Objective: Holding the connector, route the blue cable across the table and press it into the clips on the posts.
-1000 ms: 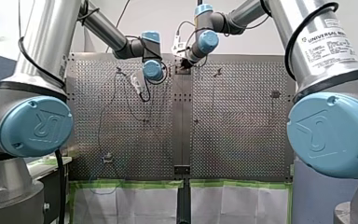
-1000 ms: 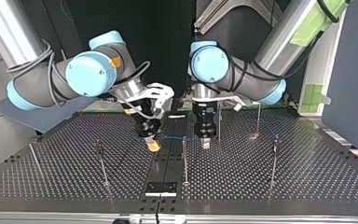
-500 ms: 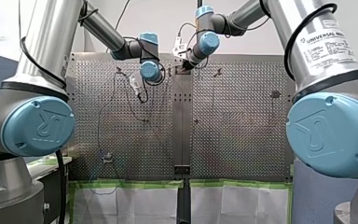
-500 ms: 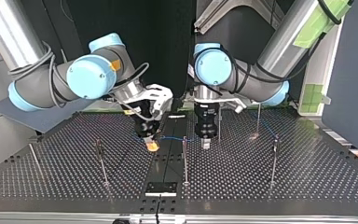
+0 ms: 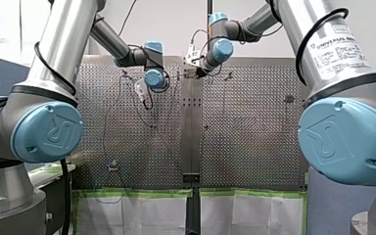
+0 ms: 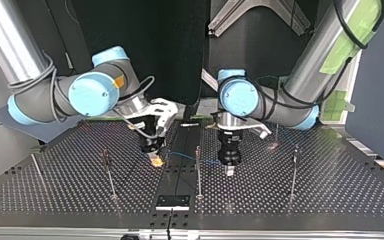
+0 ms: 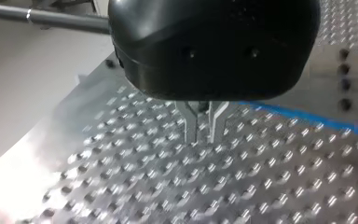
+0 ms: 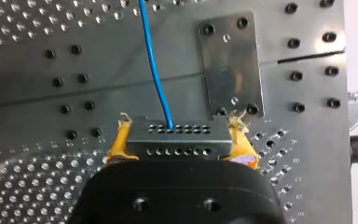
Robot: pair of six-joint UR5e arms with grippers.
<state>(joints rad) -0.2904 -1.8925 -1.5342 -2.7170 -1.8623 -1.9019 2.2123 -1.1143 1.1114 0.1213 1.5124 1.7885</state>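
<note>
The right wrist view shows my right gripper (image 8: 179,140) with its yellow pads shut on a grey connector (image 8: 177,139). The blue cable (image 8: 155,74) leaves the connector over the table. In the top view my right gripper (image 6: 156,161) hangs low at the left of the centre strip. From there the cable (image 6: 185,155) runs past the middle post (image 6: 198,170) to my left gripper (image 6: 229,170). The left wrist view shows that gripper's metal fingers (image 7: 192,122) close together above the table, with the cable (image 7: 307,115) leading in behind them.
Thin posts stand on the perforated table: one at the top view's left (image 6: 107,172), one at its right (image 6: 294,170) and one at the far left (image 6: 35,167). A small metal plate (image 6: 172,202) lies on the centre strip near the front edge.
In the top view the grippers have drawn apart: my left one moved right and nearer the camera, my right one slightly left and nearer. The cable span between them is longer.
</note>
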